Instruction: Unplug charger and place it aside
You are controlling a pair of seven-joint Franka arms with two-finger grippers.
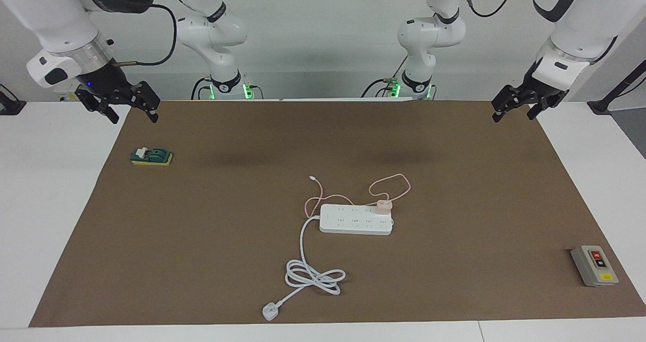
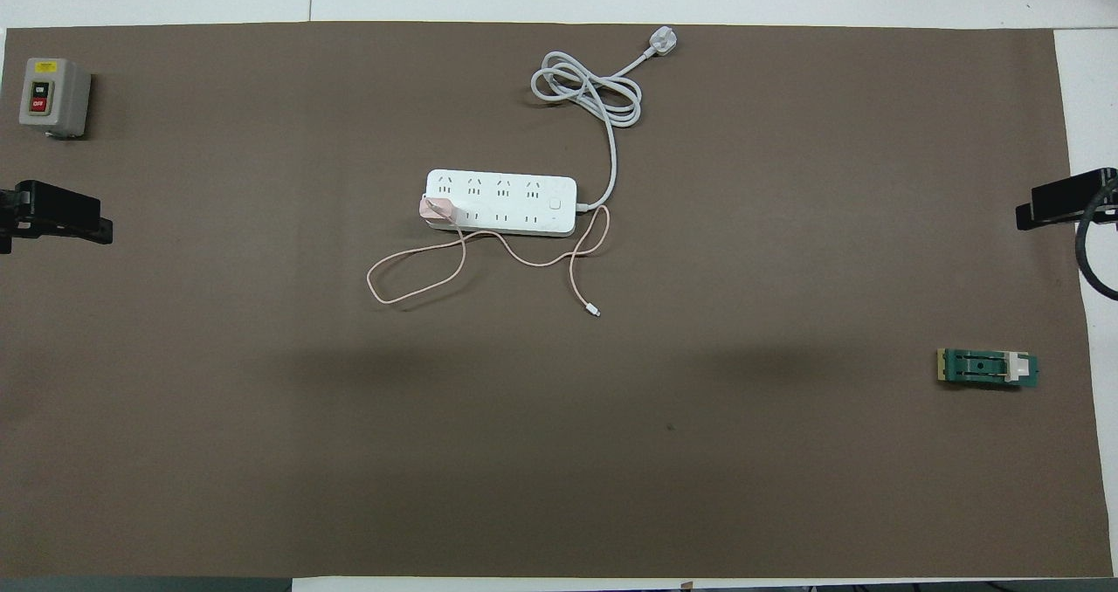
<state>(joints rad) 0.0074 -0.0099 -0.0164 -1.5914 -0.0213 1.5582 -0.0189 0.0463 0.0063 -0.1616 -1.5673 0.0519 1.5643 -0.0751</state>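
Facing view: charger plugged into power strip mid-table, at the strip's left-arm end. My left fingers and right fingers hang spread apart over the robot-side corners, both arms waiting.

The charger is a small pale pink cube plugged upright into the end socket of the white power strip toward the left arm's end of the counter, well apart from both pairs of fingers and roughly midway between them. Its thin pink cable trails loosely on the counter on the strip's robot-facing side. It makes one open loop, then curves along the strip and ends in a small connector.
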